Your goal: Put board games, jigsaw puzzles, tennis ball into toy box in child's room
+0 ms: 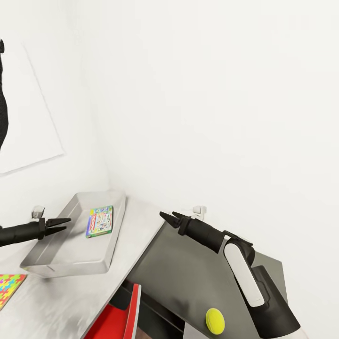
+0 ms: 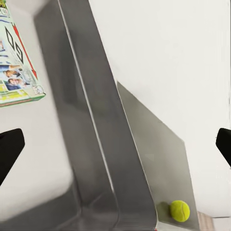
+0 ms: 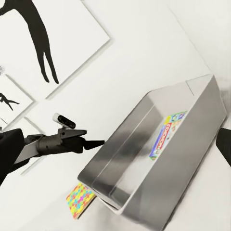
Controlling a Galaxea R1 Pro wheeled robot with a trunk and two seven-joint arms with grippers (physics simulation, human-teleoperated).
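The light grey toy box (image 1: 66, 252) sits on the table (image 1: 139, 221) against the wall. A green-edged board game (image 1: 100, 221) lies flat inside it, toward the far end. My left gripper (image 1: 61, 225) hovers open over the toy box's left rim, holding nothing. The left wrist view shows its fingertips (image 2: 9, 154) spread wide above the toy box wall (image 2: 91, 144), with the board game (image 2: 17, 72) beyond. My right gripper (image 1: 170, 218) hangs open and empty over the table's right end. The tennis ball (image 1: 214, 321) rests on the lower dark unit. One jigsaw puzzle (image 1: 9, 288) lies beside the toy box.
The dark grey end unit (image 1: 188, 273) slopes down on the right under my right arm. A red object (image 1: 120, 315) shows below the table edge. A white wall picture (image 1: 28, 117) hangs at left. The right wrist view shows the toy box (image 3: 144, 163), left gripper (image 3: 91, 143) and jigsaw puzzle (image 3: 79, 198).
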